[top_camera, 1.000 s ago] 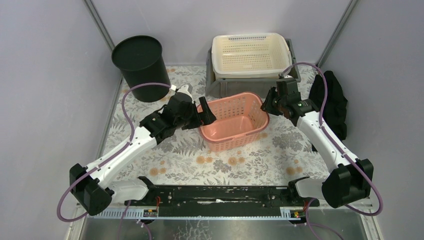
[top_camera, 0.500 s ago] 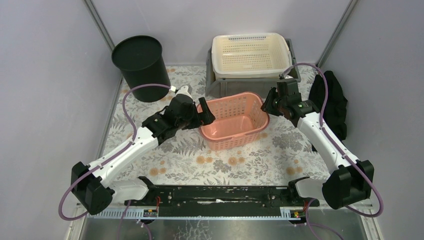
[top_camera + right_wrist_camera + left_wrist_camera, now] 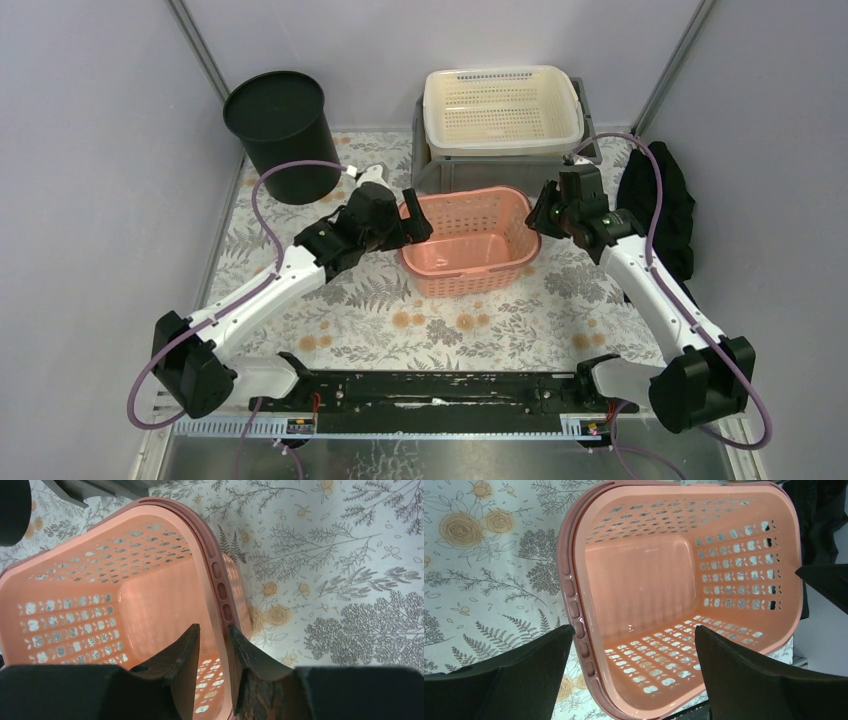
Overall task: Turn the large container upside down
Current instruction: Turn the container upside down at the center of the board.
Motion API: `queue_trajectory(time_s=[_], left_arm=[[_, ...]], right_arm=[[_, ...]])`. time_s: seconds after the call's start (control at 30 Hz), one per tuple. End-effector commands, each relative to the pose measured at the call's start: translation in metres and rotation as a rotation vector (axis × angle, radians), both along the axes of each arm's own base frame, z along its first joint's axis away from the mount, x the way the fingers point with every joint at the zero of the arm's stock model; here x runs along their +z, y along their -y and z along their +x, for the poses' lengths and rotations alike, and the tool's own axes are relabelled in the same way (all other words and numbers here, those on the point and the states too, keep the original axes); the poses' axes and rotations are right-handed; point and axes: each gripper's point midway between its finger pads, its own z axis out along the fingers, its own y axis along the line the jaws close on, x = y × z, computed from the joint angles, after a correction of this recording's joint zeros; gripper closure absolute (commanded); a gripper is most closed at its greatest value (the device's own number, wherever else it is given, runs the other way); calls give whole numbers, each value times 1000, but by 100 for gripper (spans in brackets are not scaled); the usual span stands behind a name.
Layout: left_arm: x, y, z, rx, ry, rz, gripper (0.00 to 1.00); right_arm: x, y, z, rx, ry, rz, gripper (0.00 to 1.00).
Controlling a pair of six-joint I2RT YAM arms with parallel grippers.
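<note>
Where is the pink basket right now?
In the top view the pink basket is mid-table, just in front of the grey crate, with the open left hand at its left rim and the right hand gripping its right rim.

No text, label, brand or number is readable on anything.

The basket (image 3: 466,240) is salmon pink, its walls and floor dotted with rows of small holes. My tabletop (image 3: 500,320) is white, printed with grey leaves and ferns and orange-yellow roses. The bucket (image 3: 280,135) is black, the perforated tray (image 3: 500,110) cream, the crate (image 3: 470,172) beneath it grey, the cloth (image 3: 665,200) black. My left gripper (image 3: 415,220) and right gripper (image 3: 540,213) are black, my arms (image 3: 260,300) white, my cables (image 3: 300,163) purple.
</note>
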Motion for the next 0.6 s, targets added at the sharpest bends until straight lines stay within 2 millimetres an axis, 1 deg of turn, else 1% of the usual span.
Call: queue_trajectory(time_s=[0.0, 0.1, 0.3, 0.4, 0.57], left_arm=[[-9, 9, 5, -25, -17, 26, 0], [-3, 10, 7, -27, -10, 32, 0], [30, 6, 4, -31, 36, 6, 0], [38, 1, -1, -32, 41, 8, 0], [40, -8, -11, -23, 44, -1, 0]], right_arm=[[-16, -1, -37, 37, -120, 7, 65], [-6, 5, -37, 26, -100, -12, 58], [19, 13, -33, 19, -58, -62, 33], [27, 14, -30, 18, -45, -70, 27], [32, 13, -28, 25, -39, -72, 24]])
